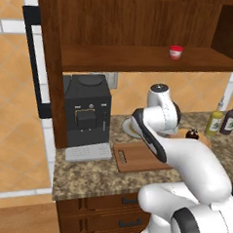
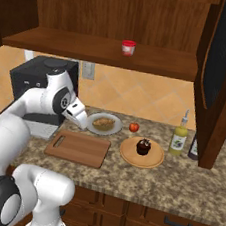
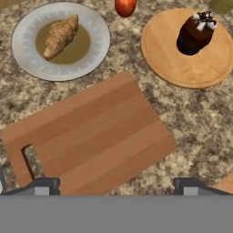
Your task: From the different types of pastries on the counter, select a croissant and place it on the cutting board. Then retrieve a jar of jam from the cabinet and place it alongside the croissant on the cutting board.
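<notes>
my gripper (image 3: 116,189) hangs wide open over the board (image 3: 91,136), croissant (image 3: 60,36) looks light and flaky, so pinch its middle gently.

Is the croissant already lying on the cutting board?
No, the croissant lies in a white plate on the counter, beside the cutting board, which is bare.

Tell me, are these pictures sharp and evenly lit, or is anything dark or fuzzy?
Hand view: soft focus, even light, golden-tan croissant and reddish-brown wooden cutting board clear. Right base view: dark brown wooden cabinet interior shadowed. Left base view: small red jam jar slightly blurry.
</notes>
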Available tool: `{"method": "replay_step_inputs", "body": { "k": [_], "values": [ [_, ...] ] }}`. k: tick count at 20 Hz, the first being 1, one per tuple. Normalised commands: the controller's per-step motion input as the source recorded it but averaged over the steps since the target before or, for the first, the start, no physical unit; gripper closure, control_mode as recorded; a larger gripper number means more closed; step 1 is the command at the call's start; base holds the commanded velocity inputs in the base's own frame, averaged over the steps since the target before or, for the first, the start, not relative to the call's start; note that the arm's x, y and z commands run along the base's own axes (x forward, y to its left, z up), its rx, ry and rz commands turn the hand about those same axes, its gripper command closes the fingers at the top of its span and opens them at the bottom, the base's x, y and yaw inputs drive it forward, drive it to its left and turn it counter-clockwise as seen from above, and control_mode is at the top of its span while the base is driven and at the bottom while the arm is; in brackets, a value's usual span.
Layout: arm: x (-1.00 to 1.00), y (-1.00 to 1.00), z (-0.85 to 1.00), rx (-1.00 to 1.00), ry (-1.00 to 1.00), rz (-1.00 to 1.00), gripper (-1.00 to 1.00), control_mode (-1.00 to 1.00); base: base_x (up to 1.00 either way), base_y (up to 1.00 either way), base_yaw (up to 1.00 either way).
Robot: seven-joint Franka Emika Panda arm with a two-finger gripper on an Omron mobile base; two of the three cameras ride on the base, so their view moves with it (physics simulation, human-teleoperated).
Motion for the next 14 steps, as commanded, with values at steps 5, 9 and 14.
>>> {"method": "replay_step_inputs", "body": {
  "k": [5,9,14],
  "values": [
    [0.33,-0.23,-0.3,0.05,0.0,-0.12,-1.0,-1.0,0.0,0.0,0.0],
    [0.47,-0.19,-0.18,0.14,0.0,-0.1,-1.0,-1.0,0.0,0.0,0.0],
    [0.39,0.0,-0.19,0.07,0.0,-0.05,-1.0,-1.0,0.0,0.0,0.0]
  ]
}}
